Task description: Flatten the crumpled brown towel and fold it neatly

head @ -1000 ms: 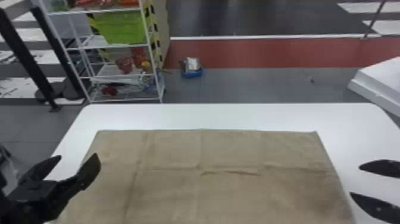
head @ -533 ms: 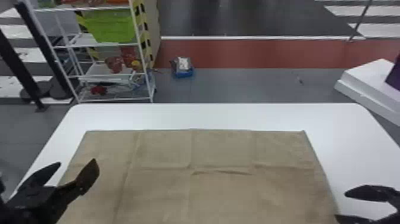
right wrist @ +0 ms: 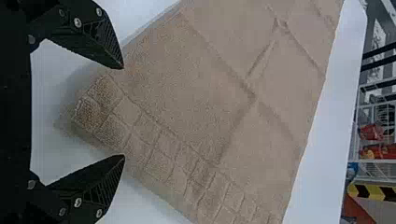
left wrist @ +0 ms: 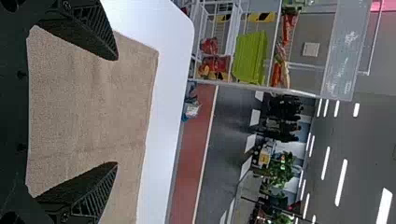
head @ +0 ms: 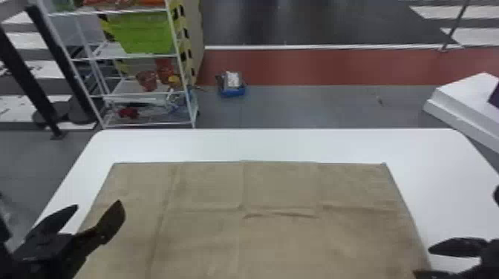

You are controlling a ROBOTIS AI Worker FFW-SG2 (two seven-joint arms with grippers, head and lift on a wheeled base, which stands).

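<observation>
Towel [head: 278, 237] is mostly flat on the table [head: 260, 144], left gripper [left wrist: 116, 111] and right gripper [right wrist: 123, 112] both wide. If I pinch too shallow (easy remotely), that corner [right wrist: 91, 109] slips and the fold skews.

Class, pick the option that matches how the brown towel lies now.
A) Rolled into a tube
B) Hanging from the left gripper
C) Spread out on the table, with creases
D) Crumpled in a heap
C: the towel lies spread over the white table, with crease lines running across it and both far corners laid out.
</observation>
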